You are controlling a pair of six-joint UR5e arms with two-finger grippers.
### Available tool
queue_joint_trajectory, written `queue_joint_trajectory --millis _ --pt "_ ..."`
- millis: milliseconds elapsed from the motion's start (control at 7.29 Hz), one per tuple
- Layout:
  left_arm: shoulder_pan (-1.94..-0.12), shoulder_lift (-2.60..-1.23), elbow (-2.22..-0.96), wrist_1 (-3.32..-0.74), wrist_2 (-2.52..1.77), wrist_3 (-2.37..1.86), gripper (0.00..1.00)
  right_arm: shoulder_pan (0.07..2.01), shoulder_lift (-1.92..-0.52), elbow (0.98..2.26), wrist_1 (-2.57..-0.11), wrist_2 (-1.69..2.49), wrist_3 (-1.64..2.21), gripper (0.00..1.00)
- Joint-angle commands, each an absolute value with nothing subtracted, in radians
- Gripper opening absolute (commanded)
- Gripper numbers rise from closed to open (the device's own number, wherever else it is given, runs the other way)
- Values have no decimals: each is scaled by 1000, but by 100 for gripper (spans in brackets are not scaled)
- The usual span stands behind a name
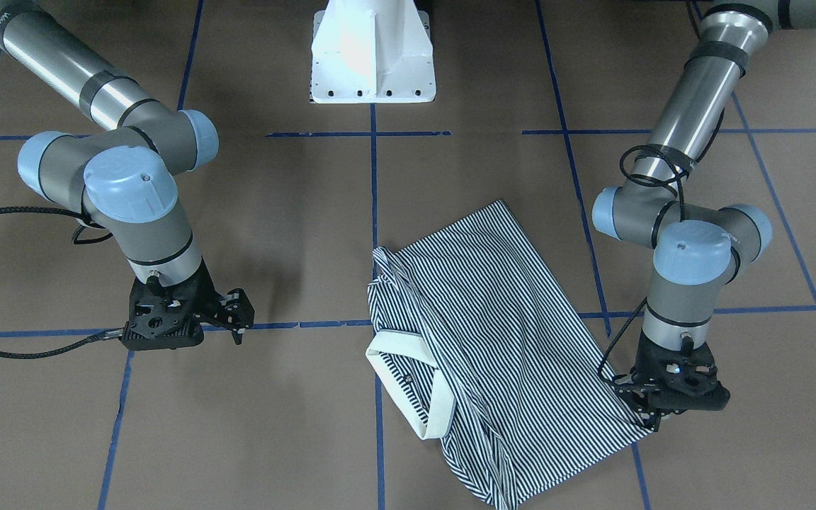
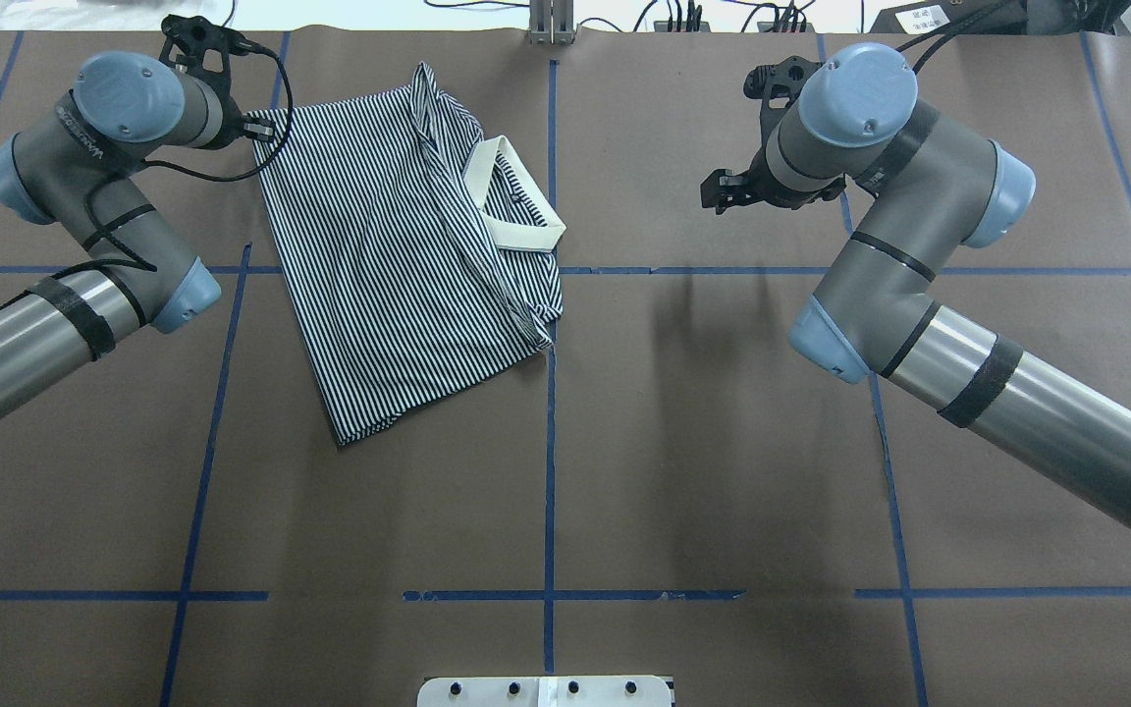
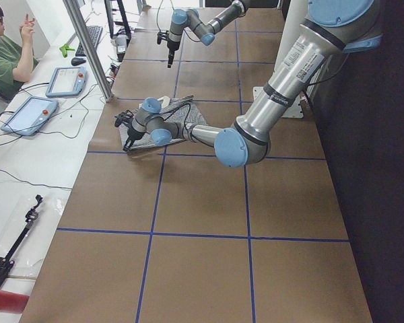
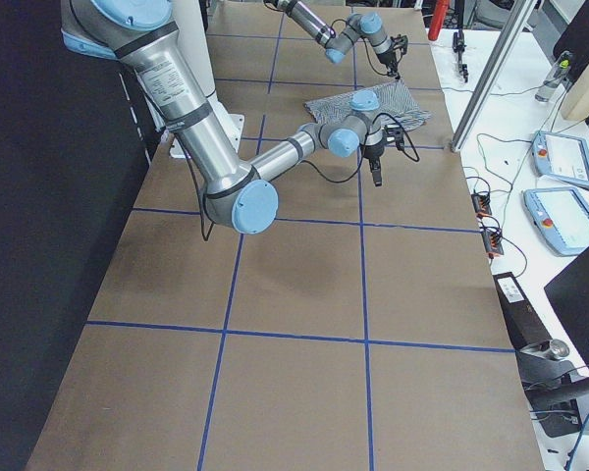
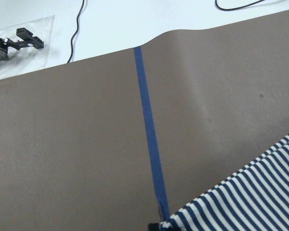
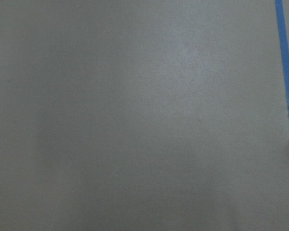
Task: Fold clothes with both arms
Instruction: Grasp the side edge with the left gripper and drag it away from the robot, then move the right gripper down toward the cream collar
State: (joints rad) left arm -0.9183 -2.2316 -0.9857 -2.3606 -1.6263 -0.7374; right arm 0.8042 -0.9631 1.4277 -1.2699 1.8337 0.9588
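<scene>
The striped polo shirt (image 1: 493, 319) lies folded lengthwise on the brown table, left of centre in the overhead view (image 2: 389, 265). Its cream collar (image 2: 511, 201) faces the centre line. My left gripper (image 1: 647, 418) sits low at the shirt's far outer corner (image 2: 253, 128) and looks shut on that corner. The left wrist view shows the striped corner (image 5: 250, 197) with a dark fingertip at the bottom edge. My right gripper (image 1: 239, 317) is open and empty above bare table, well right of the shirt (image 2: 723, 191). The right wrist view shows only table.
Blue tape lines (image 2: 550, 412) grid the table. The white pedestal base (image 1: 372, 57) stands at the robot's side. Beyond the far table edge is a white bench with tablets (image 3: 27, 114), cables and a seated person (image 3: 3, 54).
</scene>
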Motion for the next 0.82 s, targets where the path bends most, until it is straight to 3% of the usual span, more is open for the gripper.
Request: queue_joint_trajectory --millis 0,137,549,686 --pt "-920 -2206 -980 -2416 -1632 -703 100 781 -947 1421 -1269 1832 1055 100" --pt "-923 -2189 -1001 -2439 -1649 -657 100 756 -912 1416 -1267 1816 1143 99" --pt "-927 -2186 -1019 -2441 -1663 -641 100 643 -673 1240 -1261 1607 1542 63" --pt "-927 -2183 -1019 -2441 -1663 -641 100 625 -617 1130 -1159 1565 1589 63"
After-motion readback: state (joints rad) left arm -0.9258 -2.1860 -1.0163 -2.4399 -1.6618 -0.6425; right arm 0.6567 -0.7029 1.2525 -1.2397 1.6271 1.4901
